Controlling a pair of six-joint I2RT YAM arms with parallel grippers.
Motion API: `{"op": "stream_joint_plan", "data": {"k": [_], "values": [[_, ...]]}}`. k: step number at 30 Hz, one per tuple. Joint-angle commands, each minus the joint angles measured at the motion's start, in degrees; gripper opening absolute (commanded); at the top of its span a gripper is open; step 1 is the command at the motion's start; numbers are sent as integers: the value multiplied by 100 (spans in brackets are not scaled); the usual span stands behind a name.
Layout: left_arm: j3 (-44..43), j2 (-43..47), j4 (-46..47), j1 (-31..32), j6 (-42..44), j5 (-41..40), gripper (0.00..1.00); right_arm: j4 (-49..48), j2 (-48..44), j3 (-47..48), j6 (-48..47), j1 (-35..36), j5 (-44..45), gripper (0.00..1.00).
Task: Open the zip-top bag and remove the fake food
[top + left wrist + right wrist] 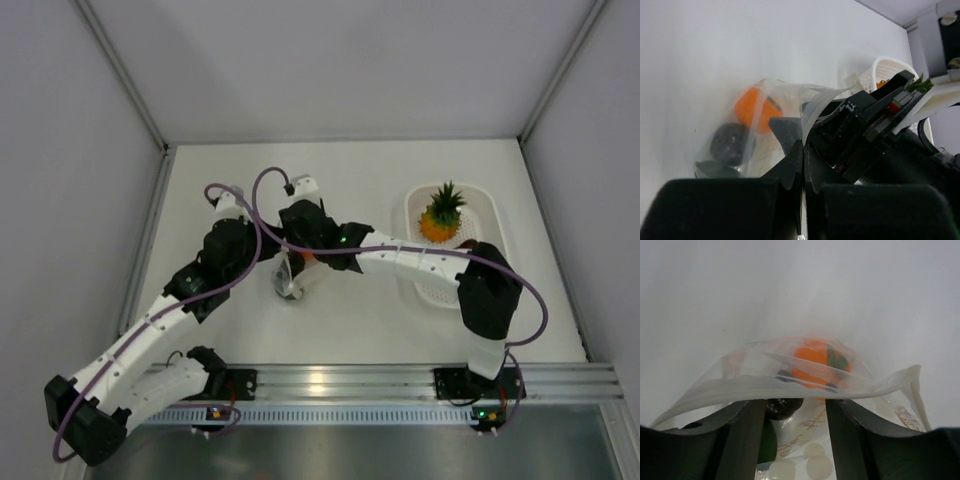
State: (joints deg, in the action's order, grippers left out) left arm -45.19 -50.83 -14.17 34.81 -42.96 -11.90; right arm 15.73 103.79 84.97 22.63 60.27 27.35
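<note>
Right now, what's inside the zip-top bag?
Inside the zip-top bag, a round orange fruit and a dark brown round piece show through the plastic. The left hand hides its near part; anything there is unseen.

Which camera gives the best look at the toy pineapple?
The top external view: the pineapple sits whole in the white basket. The left wrist view catches only its green leaf tips and a bit of its orange body, and the right wrist view misses it.

Top external: high above and behind both arm bases, looking down, far off. Left wrist: looks out along left gripper (801,157), clear crinkly plastic zip-top bag (765,145) just ahead, close. Right wrist: closer still, bag mouth at right gripper (796,412) tips. All three share the bag.
</note>
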Motion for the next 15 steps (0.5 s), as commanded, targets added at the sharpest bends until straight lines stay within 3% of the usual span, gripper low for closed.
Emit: {"op": "stream_joint_plan", "data": {"k": [1,3,15], "values": [[2,38,328,-27,86,-119,0,-631,203,161,-31,64,279,51],[1,-6,328,-44,86,-67,0,-904,343,125,-153,64,367,55],[160,-85,389,-791,252,443,0,-1731,792,-332,-576,-226,165,55]]}}
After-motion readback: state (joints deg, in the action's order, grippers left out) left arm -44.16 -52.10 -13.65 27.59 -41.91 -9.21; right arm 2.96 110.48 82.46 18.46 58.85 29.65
